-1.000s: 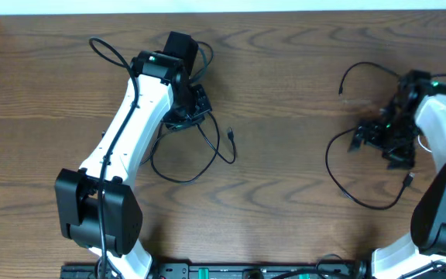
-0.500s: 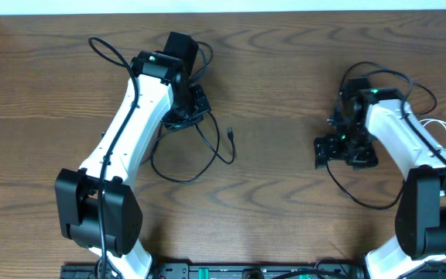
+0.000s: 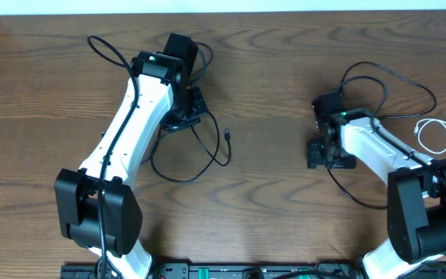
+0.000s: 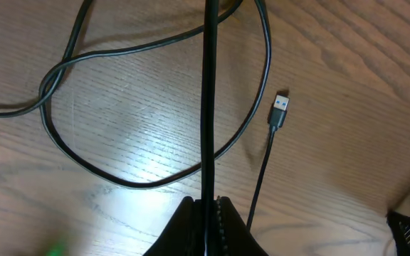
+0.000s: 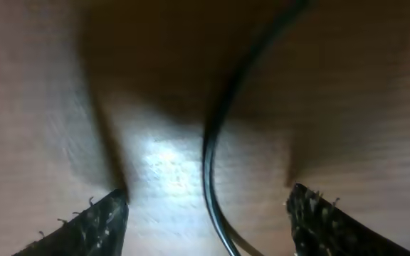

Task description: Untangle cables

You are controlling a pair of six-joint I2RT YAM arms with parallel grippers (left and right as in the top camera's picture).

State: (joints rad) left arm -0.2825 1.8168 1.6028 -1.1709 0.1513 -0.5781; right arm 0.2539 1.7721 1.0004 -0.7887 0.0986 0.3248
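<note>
Left gripper (image 4: 206, 208) is clenched on 1 black cable (image 4: 208, 85), which runs taut straight up from the jaws in the wrist view. Black loops lie on the table (image 3: 285, 62) under and beside that arm. USB plug (image 4: 280, 112) lies loose on the wood, just right of the taut run. Right gripper (image 5: 208, 206) is low over the table, fingers (image 5: 91, 220) spread, with a second black cable (image 5: 216, 135) lying between them and touching neither. White cable (image 3: 440, 133) sits at the far right, apart from both grippers.
</note>
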